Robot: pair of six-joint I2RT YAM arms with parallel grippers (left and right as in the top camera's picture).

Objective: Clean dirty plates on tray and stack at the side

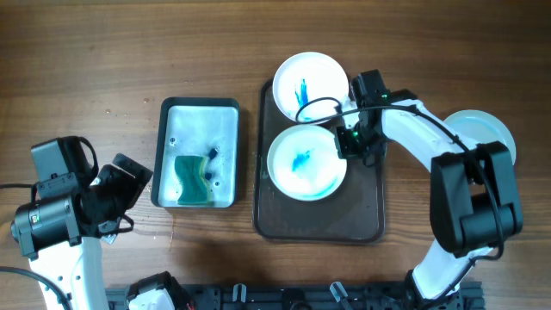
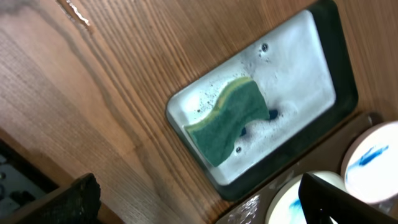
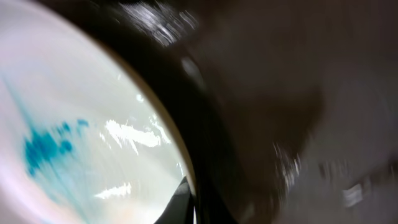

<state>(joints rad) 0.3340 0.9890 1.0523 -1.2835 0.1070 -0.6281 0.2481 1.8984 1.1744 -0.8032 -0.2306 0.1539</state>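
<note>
The large dark brown-grey rectangular tray (image 1: 362, 207) lay right of centre on the brown wooden table (image 1: 86, 52). Two small round white plates sat on it, each with a blue smear at its centre. The far plate (image 1: 318, 73) was at the tray's far end and the near plate (image 1: 297, 176) was just in front of it, their rims meeting. A third plate (image 1: 473, 122), plain and pale, lay on the table right of the tray, partly under the right arm.

The right gripper (image 1: 355, 142) was closed at the near plate's right rim; the blurred wrist view did not show whether it pinched that rim. The left gripper (image 1: 120, 194) hung empty with its jaws spread wide over the table's near left. To its right sat a smaller black-rimmed tray (image 1: 160, 155) with a pale mint interior, holding a green-and-yellow sponge (image 1: 194, 176) among foam.
</note>
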